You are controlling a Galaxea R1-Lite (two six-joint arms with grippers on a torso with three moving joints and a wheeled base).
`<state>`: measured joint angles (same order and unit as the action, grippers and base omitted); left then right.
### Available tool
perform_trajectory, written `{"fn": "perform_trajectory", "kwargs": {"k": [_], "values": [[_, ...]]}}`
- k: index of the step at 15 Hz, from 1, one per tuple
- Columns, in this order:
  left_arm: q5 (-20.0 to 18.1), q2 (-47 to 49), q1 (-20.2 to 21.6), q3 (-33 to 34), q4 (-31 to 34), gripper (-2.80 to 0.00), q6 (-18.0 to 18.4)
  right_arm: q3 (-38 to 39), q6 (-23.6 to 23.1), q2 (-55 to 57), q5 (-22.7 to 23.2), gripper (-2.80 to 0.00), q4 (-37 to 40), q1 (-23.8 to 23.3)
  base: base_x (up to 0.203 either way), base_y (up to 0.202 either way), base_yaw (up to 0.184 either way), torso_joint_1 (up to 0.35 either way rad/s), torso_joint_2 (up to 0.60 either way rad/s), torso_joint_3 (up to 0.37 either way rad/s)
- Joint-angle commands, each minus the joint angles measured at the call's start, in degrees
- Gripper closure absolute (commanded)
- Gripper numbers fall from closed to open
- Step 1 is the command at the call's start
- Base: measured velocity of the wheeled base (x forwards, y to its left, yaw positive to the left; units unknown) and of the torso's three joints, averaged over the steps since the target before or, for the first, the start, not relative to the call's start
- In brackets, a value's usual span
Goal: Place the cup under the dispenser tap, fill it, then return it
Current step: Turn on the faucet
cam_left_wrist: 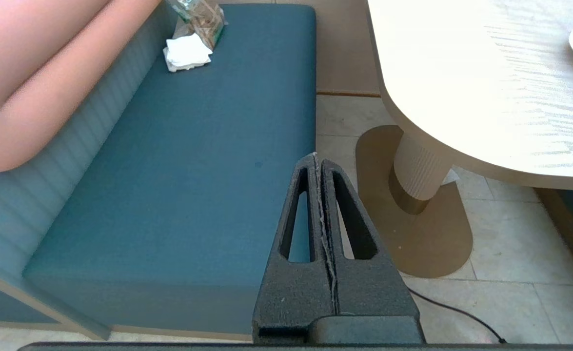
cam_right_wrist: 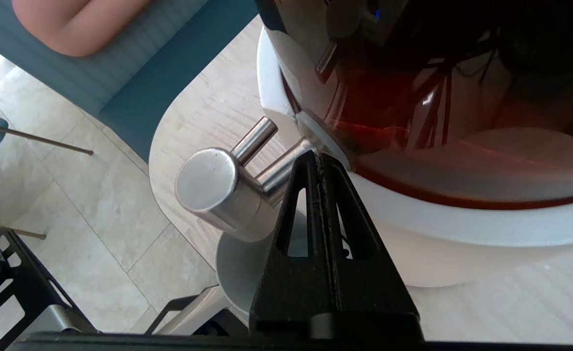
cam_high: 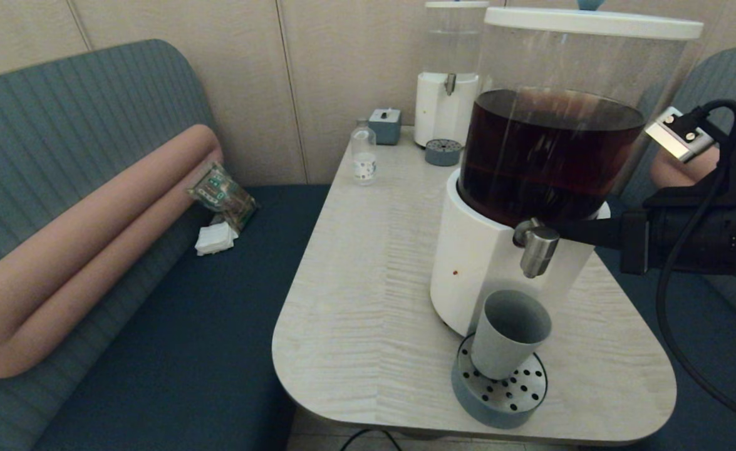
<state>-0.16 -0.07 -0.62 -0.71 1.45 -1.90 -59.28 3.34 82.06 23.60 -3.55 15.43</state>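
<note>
The grey-blue cup (cam_high: 509,341) stands upright on the round perforated drip tray (cam_high: 526,396), directly below the brushed-steel dispenser tap (cam_high: 538,249) of the big dispenser (cam_high: 549,156) holding dark brown liquid. The cup's inside looks grey and dry, and no stream falls from the tap. My right gripper (cam_high: 559,230) is shut with nothing in it, its tip against the tap's pipe near the tank wall. In the right wrist view the right gripper (cam_right_wrist: 318,156) lies beside the tap (cam_right_wrist: 218,190) and its thin lever (cam_right_wrist: 254,141), with the cup (cam_right_wrist: 240,273) below. My left gripper (cam_left_wrist: 318,158) hangs shut and idle over the bench edge.
The pale wooden table (cam_high: 368,282) also carries a second white dispenser (cam_high: 449,81) with clear liquid, its small drip tray (cam_high: 443,152), a small clear bottle (cam_high: 363,153) and a grey box (cam_high: 385,125). The teal bench (cam_high: 186,313) holds a snack packet (cam_high: 222,194) and napkins (cam_high: 216,238).
</note>
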Motion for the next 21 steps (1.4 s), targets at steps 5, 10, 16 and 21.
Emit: {"fn": "perform_trajectory", "kwargs": {"k": [5,10,16,21], "values": [[0.0,0.0,0.0,0.0,0.0,0.0,0.0,0.3,0.3,0.6,0.2,0.0,-1.4,0.0,0.0,0.0,0.0,0.0,0.0,0.0],[0.0,0.0,0.0,0.0,0.0,0.0,0.0,0.2,0.4,0.8,0.2,0.0,-1.8,0.1,0.0,0.0,0.0,0.0,0.0,0.0],[0.0,0.0,0.0,0.0,0.0,0.0,0.0,0.4,0.7,0.9,0.8,0.0,-2.9,0.1,0.0,0.0,0.0,0.0,0.0,0.0],[0.0,0.0,0.0,0.0,0.0,0.0,0.0,0.8,0.8,0.9,1.5,0.0,-4.2,0.2,0.0,0.0,0.0,0.0,0.0,0.0]]}}
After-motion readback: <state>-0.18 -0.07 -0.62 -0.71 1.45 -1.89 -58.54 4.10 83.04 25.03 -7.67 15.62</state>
